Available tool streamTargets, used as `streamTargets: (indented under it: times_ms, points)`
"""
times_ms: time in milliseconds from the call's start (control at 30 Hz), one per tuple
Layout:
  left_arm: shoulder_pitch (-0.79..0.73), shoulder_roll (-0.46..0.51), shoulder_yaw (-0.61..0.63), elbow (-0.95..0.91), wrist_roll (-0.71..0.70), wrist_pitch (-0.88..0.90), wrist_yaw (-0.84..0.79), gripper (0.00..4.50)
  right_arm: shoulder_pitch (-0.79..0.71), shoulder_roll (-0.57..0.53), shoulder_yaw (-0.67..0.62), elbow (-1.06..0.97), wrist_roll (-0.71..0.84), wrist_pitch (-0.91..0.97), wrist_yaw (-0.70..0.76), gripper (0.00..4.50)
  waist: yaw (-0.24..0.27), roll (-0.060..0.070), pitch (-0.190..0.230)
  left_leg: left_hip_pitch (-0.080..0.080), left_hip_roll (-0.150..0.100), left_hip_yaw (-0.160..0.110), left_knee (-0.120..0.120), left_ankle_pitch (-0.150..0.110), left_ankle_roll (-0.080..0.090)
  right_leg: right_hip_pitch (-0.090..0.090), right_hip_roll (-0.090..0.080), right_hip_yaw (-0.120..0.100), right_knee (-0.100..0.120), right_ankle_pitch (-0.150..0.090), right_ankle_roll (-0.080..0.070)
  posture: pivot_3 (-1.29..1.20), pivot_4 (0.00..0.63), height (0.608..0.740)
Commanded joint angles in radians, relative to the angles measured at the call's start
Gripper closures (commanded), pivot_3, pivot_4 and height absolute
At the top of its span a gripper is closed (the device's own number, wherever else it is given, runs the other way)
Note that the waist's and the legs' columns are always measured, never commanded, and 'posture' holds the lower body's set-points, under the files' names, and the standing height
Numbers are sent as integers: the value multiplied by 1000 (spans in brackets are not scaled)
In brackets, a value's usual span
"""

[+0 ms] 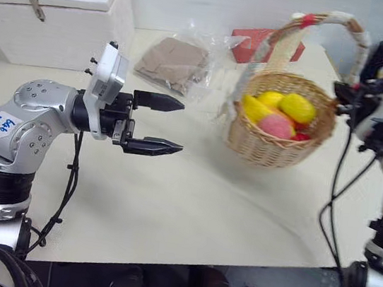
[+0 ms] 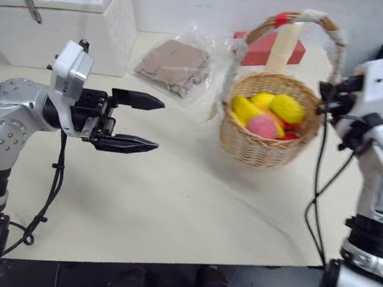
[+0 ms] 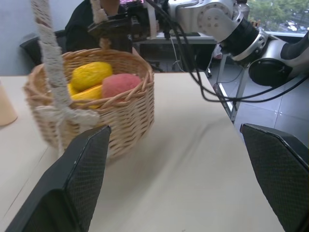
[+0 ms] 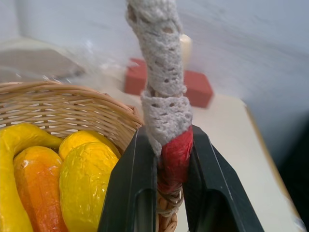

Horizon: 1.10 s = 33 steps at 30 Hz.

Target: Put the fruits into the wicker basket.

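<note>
Scanning from the left, we find the left gripper (image 1: 157, 124) fully spread and empty, pointing toward the wicker basket (image 1: 277, 145). Lemon (image 1: 297, 108) and peach (image 1: 277, 125) lie inside it. The right wrist view reveals the right gripper (image 4: 172, 164) clamped on the upright handle (image 4: 161, 72).

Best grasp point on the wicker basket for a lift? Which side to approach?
Take the wicker basket by its arched handle, low on the upright near the rim, coming in level from the robot's right side. The strip-wrapped upright is thin enough for the fingers, while the rim is wide and the bowl is full of fruits. The right gripper is already shut there.
</note>
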Motion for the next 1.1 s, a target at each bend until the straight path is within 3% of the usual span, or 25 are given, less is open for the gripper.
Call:
streamTargets:
  times_ms: [33,167,433,567,700,1000,1100]
  points:
    - [-34,-8,-12,48,33,-56,-34,0,60,-11,-127,-126,63,79,-41,4177,-2,0,0,1,0,1,0,0,0,0,1,1,1,0,0,0,150,740]
    - [-45,-23,-36,86,63,-90,-62,0,171,22,-168,-173,74,66,-66,4177,-2,0,0,3,0,2,0,0,0,0,2,4,3,0,0,0,150,740]
    - [-49,-34,-53,99,55,-55,-92,0,282,95,-246,-199,144,-32,-74,1466,5,0,0,2,0,2,0,0,0,0,2,5,2,0,0,0,150,740]
    - [-40,-17,-46,103,50,-32,-117,0,369,37,-348,-254,235,14,-18,29,8,0,0,2,0,2,0,0,0,0,2,5,2,0,0,0,150,740]
    - [-37,3,-38,135,64,-40,-151,0,582,-77,-482,-292,336,102,159,29,13,0,0,2,-1,0,0,0,0,1,2,4,0,0,0,0,150,740]
    - [-42,61,-23,186,82,-60,-206,0,1107,-324,-1045,-87,520,249,794,29,10,-4,1,3,-2,-1,-1,-2,5,5,3,3,-7,2,3,0,150,740]
    - [-35,78,-14,180,76,-55,-216,0,1197,-344,-1099,-81,537,256,886,29,3,-4,1,3,-1,-2,-1,-3,6,6,3,3,-8,2,3,0,150,740]
